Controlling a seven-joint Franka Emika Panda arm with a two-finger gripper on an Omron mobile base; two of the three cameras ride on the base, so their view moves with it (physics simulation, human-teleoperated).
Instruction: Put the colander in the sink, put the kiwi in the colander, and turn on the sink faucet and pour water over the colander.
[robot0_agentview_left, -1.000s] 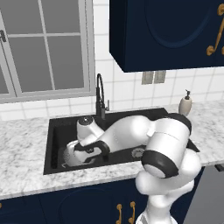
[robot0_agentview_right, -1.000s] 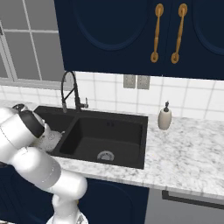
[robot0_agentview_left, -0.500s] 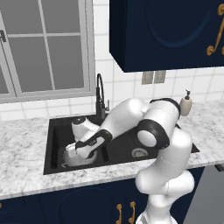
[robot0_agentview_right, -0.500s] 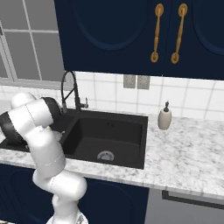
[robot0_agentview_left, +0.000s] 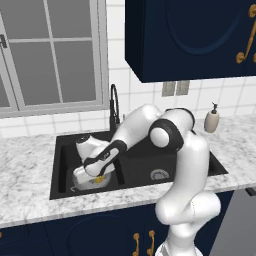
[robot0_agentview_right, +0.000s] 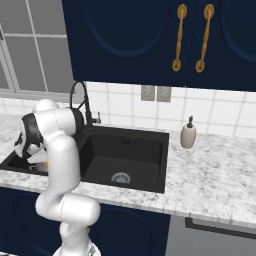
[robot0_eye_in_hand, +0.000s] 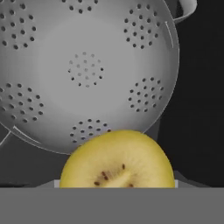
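Presently the hand (robot0_agentview_left: 98, 176) is lowered into the left basin of the black sink (robot0_agentview_left: 64, 150), grasping the kiwi (robot0_agentview_left: 100, 178) just above the colander (robot0_agentview_left: 84, 181). From the hand view, the kiwi (robot0_eye_in_hand: 117, 159) sits close against the camera, cut face showing yellow flesh and dark seeds, with the colander (robot0_eye_in_hand: 83, 70) below it, its perforated bowl upright on the basin floor and one loop handle visible at the rim. The faucet (robot0_agentview_left: 114, 104) stands behind the sink, between the basins. A soap bottle (robot0_agentview_left: 212, 119) rests on the counter (robot0_agentview_left: 25, 165), well apart to the right.
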